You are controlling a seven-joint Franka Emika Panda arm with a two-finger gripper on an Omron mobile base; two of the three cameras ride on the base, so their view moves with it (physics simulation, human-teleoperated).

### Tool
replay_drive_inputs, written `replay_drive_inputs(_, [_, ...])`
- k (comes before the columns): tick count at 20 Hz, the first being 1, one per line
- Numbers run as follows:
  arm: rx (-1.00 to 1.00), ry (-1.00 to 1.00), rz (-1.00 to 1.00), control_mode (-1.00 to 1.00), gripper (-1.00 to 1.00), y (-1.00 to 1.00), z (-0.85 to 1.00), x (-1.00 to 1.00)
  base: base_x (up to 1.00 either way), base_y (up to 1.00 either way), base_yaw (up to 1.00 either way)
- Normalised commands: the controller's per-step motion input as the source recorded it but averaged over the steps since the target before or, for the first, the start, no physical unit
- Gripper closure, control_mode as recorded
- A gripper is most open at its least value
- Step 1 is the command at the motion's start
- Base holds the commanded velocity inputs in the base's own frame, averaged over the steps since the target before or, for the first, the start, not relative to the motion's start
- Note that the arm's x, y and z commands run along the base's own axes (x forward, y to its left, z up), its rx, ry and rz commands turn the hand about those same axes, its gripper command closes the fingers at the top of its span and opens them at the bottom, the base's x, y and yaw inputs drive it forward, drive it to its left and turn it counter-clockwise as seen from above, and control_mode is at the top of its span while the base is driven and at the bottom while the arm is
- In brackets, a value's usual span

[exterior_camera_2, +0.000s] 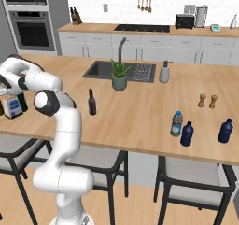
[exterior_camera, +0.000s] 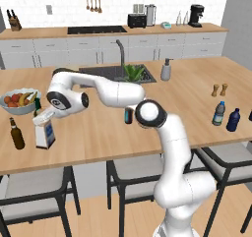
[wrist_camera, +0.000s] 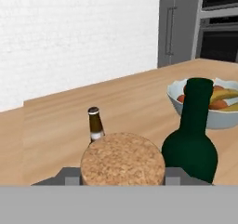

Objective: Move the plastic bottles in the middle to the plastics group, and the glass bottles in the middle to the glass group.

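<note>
Gripped the square corked bottle (exterior_camera: 45, 134) between gripper (wrist_camera: 122, 175) fingers around the neck; likely heavy, slippery, breakable glass.

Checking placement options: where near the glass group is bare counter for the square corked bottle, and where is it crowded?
Bare wood runs from the square corked bottle right to the slim dark bottle. Crowded: brown bottle, green bottle and fruit bowl cluster together.

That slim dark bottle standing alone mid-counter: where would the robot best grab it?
Probably around its straight body, from the side. The slim dark bottle stands upright with open counter around it, and its neck is narrower. The gripper is busy holding the cork-stoppered bottle.
</note>
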Motion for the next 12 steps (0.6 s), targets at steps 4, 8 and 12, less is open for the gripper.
replay_drive_inputs(4, [-0.17,0.00,0.00,-1.00,1.00,0.91,-0.07,-0.31,0.00,0.00,0.00])
replay_drive_inputs(8, [-0.14,0.00,0.00,-1.00,1.00,0.45,0.00,-0.11,0.00,0.00,0.00])
replay_drive_inputs(12, [-0.11,-0.01,-0.02,-1.00,1.00,0.29,-0.01,0.00,0.00,0.00,0.00])
